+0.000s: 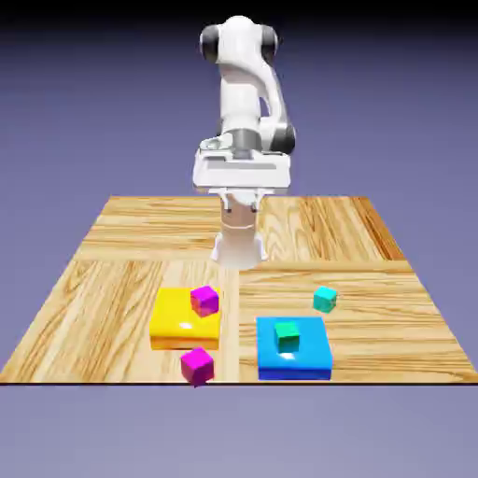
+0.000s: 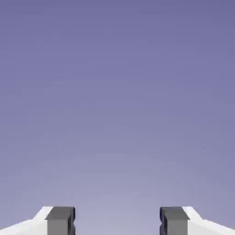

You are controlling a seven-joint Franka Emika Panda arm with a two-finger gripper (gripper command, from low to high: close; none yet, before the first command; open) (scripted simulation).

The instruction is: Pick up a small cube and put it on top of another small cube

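Exterior view, clocked from centre | yellow block [image 1: 170,318]: 7 o'clock | blue block [image 1: 315,359]: 5 o'clock | both on wooden table [image 1: 121,308]

A plain blue-violet backdrop [image 1: 401,112] fades to black along the exterior view's top edge and pales toward the bottom. Before it lies a light brown, wood-grained tabletop [image 1: 121,271] with visible seams between its panels and a thin dark front edge. The hand view shows only smooth, violet-grey background, paler low down, and the two gripper fingertips at the bottom edge.
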